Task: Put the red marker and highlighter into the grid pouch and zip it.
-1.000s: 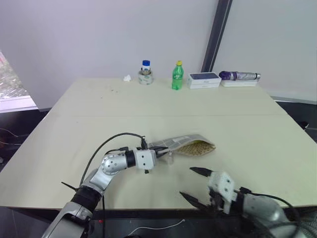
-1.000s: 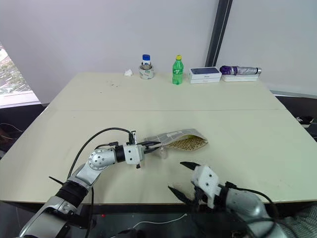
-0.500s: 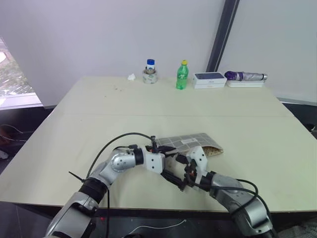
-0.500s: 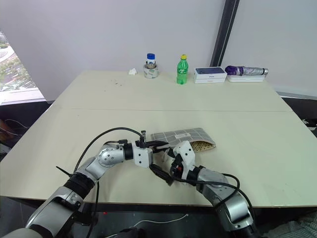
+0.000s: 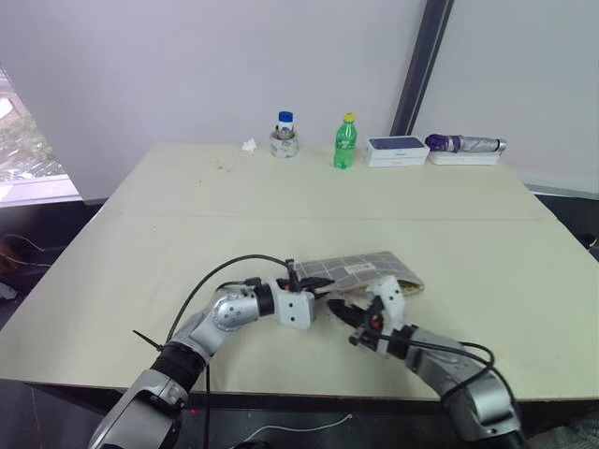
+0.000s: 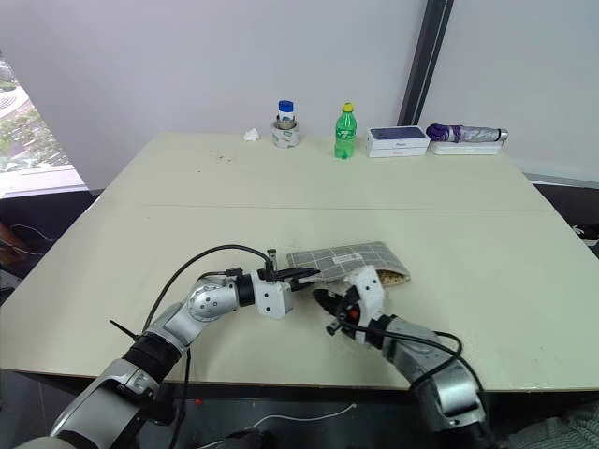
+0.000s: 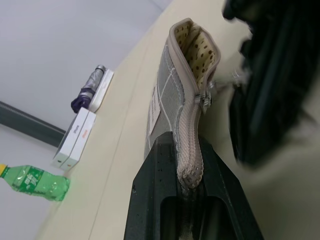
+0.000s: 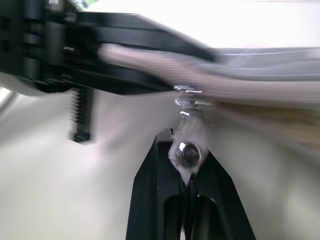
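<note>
The grid pouch (image 5: pixel 360 269) is held up by its left end, grey with white lines. Its right end gapes open on a dotted yellow lining (image 7: pixel 200 47). My left gripper (image 7: pixel 187 150) is shut on the pouch's left end, pinching the zipper edge between its black fingers. My right gripper (image 8: pixel 186 146) comes in from the front and is shut on the zipper pull (image 8: pixel 190 152), which hangs below the zipper close to the left gripper. In the head views the two grippers nearly meet at the pouch's left end, with the right gripper (image 5: pixel 343 308) just to the right. The red marker and the highlighter are hidden.
Along the table's far edge stand a blue-lidded jar (image 5: pixel 284 137), a green bottle (image 5: pixel 346 142), a white box (image 5: pixel 397 150) and a purple folded umbrella (image 5: pixel 463 144) on a tray. A crumpled tissue (image 5: pixel 248 145) lies left of the jar.
My right gripper came up from the table's front edge, where it stood open, to the pouch's left end and shut on the zipper pull. The left gripper kept its grip.
</note>
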Robot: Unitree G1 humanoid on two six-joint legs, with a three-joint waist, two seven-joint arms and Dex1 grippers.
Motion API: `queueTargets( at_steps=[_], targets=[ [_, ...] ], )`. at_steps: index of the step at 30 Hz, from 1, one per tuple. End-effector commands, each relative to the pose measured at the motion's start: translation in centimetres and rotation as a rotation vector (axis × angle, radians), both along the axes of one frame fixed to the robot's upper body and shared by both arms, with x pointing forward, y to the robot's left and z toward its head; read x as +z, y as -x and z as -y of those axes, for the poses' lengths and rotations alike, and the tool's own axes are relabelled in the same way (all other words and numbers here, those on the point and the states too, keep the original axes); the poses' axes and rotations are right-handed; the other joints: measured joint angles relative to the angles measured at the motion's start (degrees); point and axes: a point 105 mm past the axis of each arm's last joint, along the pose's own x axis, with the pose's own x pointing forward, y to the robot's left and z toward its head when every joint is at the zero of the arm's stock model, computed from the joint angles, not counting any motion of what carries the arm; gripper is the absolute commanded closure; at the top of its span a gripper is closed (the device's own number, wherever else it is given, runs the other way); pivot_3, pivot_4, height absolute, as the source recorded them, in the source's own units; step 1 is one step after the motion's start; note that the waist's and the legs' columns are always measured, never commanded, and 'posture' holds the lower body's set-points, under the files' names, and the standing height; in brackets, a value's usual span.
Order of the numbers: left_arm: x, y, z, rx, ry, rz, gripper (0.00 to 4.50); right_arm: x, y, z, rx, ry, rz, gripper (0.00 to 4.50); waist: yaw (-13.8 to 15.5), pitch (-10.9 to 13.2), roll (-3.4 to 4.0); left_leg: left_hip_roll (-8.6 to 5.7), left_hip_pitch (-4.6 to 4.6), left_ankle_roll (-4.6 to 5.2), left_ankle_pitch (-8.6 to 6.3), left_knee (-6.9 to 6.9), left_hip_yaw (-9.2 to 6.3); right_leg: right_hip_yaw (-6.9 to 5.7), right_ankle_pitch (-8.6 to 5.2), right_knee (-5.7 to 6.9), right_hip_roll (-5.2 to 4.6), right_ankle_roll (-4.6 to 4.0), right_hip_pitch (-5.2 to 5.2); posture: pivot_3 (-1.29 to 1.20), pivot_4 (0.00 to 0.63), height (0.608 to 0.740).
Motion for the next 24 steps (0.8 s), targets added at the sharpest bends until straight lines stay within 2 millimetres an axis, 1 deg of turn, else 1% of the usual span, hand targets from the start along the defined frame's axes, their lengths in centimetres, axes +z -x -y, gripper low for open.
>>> queueTargets(
  at_steps=[1,3,6,7,9,10,12,13,15,17,18,19,20,21,22,24],
  targets=[
    [1.5,-0.5,-1.1,0.033,0.042,0.037,4.50,0.7,0.1,3.6,-0.051,0.075,0.046,4.45,-0.05,0.00,0.00,0.01,0.00,0.00,0.00,-0.02,0.00,0.01,0.00,0.00,0.00,0.00,-0.01,0.00,0.150,0.740],
    [1.3,-0.7,-2.3,0.051,0.026,0.032,4.50,0.3,0.2,7.3,-0.099,0.186,0.052,4.45,-0.04,0.00,0.00,0.01,0.00,0.00,0.00,-0.05,0.00,0.01,0.00,-0.02,0.01,0.00,-0.01,0.00,0.150,0.740],
    [1.0,-1.3,-4.0,0.090,0.022,-0.018,4.50,0.2,-0.3,11.7,-0.204,0.276,0.044,4.45,-0.06,0.00,0.00,0.01,0.02,0.00,0.00,-0.03,0.04,0.03,0.00,-0.03,0.00,0.00,0.01,0.00,0.150,0.740],
    [1.0,-1.5,-4.5,0.104,0.025,-0.037,4.50,0.3,-0.5,12.8,-0.234,0.291,0.049,4.45,-0.08,0.00,0.00,0.01,0.04,0.00,0.00,-0.03,0.04,0.03,0.00,-0.02,0.00,0.00,0.02,0.00,0.150,0.740],
    [0.9,-1.7,-5.3,0.123,0.020,-0.056,4.50,0.6,-0.7,14.1,-0.265,0.315,0.064,4.45,-0.24,0.00,0.00,0.03,0.07,0.00,0.00,-0.03,0.04,0.03,0.00,-0.01,0.02,0.00,0.04,0.00,0.150,0.740],
    [0.8,-1.8,-5.6,0.128,0.019,-0.072,4.50,0.7,-0.8,14.3,-0.271,0.320,0.073,4.45,-0.28,0.00,0.00,0.04,0.07,0.00,0.00,-0.03,0.04,0.04,0.00,-0.01,0.03,0.00,0.03,0.00,0.150,0.740],
    [0.5,-1.9,-6.3,0.136,0.048,-0.165,4.50,1.1,-0.9,14.1,-0.255,0.287,0.081,4.45,-0.26,0.00,0.00,0.04,0.06,0.00,0.00,-0.04,0.04,0.04,0.00,-0.02,0.03,0.00,0.03,0.00,0.150,0.740],
    [0.5,-1.9,-6.7,0.145,0.063,-0.199,4.11,1.1,-0.7,13.7,-0.226,0.286,0.087,4.21,-0.27,0.00,0.01,0.04,0.05,0.00,0.00,-0.04,0.04,0.04,0.00,-0.03,0.02,0.00,0.03,0.00,0.150,0.740],
    [0.2,-1.9,-7.4,0.156,0.061,-0.227,3.32,0.9,-0.3,13.0,-0.175,0.304,0.094,3.51,-0.40,0.00,0.01,0.04,0.05,0.00,0.00,-0.03,0.05,0.04,0.00,-0.03,0.02,0.00,0.03,0.00,0.150,0.740],
    [0.3,-1.9,-8.4,0.183,0.106,-0.277,2.29,0.9,0.2,12.8,-0.154,0.301,0.101,2.51,-0.45,0.00,0.01,0.05,0.06,0.00,0.00,-0.06,0.04,0.05,0.00,-0.03,0.02,-0.01,0.01,0.00,0.150,0.740],
    [0.3,-1.6,-9.1,0.188,0.113,-0.305,1.75,0.9,0.6,12.8,-0.137,0.313,0.108,1.93,-0.43,0.00,0.01,0.06,0.06,0.00,0.00,-0.06,0.04,0.05,0.00,-0.03,0.02,-0.01,0.01,0.00,0.150,0.740],
    [0.2,-1.2,-9.8,0.194,0.122,-0.335,1.31,0.9,0.9,13.2,-0.135,0.317,0.106,1.50,-0.43,0.00,0.01,0.06,0.06,0.00,0.00,-0.03,0.04,0.05,0.00,-0.03,0.00,-0.01,0.03,0.00,0.150,0.740],
    [0.1,-0.8,-10.7,0.205,0.141,-0.372,0.66,0.9,1.3,13.7,-0.133,0.326,0.107,0.85,-0.39,0.00,0.01,0.05,0.06,0.00,0.00,-0.03,0.05,0.05,0.00,-0.04,-0.02,0.00,0.03,0.00,0.150,0.740],
    [-0.3,-0.4,-11.5,0.218,0.152,-0.414,0.16,1.0,1.7,14.0,-0.128,0.328,0.112,0.39,-0.39,0.00,0.02,0.04,0.05,0.01,0.00,-0.03,0.05,0.05,0.00,-0.04,-0.05,0.00,0.04,0.00,0.150,0.740],
    [-0.6,0.1,-12.4,0.241,0.172,-0.463,0.00,1.2,2.0,14.4,-0.132,0.321,0.107,0.08,-0.41,0.00,0.02,0.04,0.06,0.02,-0.01,-0.03,0.05,0.06,0.00,-0.05,-0.06,0.00,0.05,0.00,0.150,0.740],
    [-0.6,0.7,-13.8,0.285,0.244,-0.562,0.00,1.8,2.8,14.8,-0.125,0.282,0.100,0.08,-0.48,0.01,0.03,0.05,0.07,0.02,-0.01,-0.05,0.05,0.06,0.00,-0.05,-0.08,-0.01,0.06,0.00,0.150,0.740]
  ],
)
